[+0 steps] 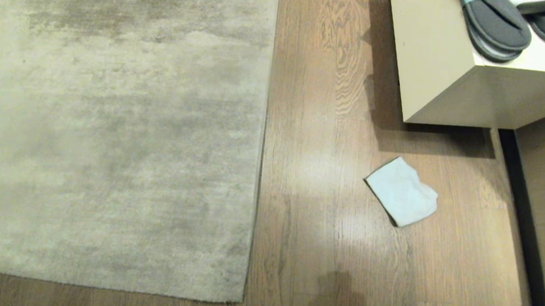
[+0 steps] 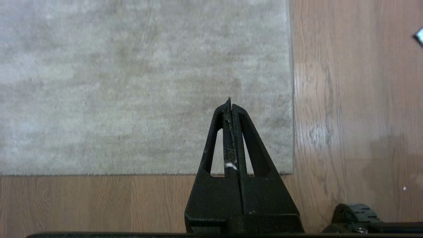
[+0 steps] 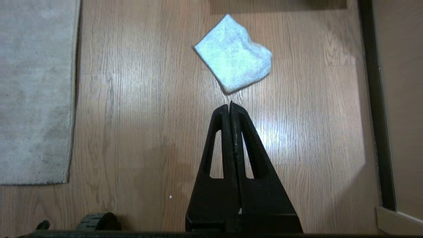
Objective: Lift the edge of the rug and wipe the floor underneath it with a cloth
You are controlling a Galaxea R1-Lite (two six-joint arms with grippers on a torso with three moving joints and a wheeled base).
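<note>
The rug edge (image 1: 261, 143) lies flat down the head view's centre-left; the cloth (image 1: 402, 191) rests right of centre on the floor (image 1: 315, 222). My left gripper (image 2: 230, 102) and right gripper (image 3: 230, 105) hang closed, empty.
</note>
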